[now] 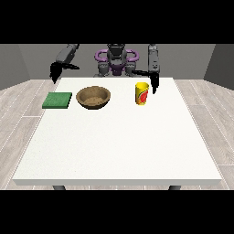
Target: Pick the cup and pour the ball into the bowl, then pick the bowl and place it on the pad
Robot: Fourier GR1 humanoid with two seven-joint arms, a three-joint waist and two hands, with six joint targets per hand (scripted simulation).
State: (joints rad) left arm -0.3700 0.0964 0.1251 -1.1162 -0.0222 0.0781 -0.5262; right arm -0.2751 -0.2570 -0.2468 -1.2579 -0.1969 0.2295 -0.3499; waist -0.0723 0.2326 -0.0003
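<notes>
**Cup, bowl and pad lined up along the far side of the table**

You've got three things in a row across the far part of the white table: the green pad at the view's left, the brown bowl just beside it in the middle, and the yellow cup off to the view's right, a clear gap between cup and bowl. All three stand apart from each other; nothing sits between them.

The cup stands upright and carries a red mark on its side (a label of some sort, but no writing you could read from here). The ball does not show; the cup's inside is hidden from this angle, and the bowl's hollow shows only brown.

Now the hands. The hand at the view's right hangs pointing downward just beside the cup, on its outer side. Whether it touches the cup, you can't tell, and how its fingers lie can't be made out either. The hand at the view's left hovers near the table's far corner, above and behind the pad, holding nothing; its fingers are just as hard to read.
</notes>
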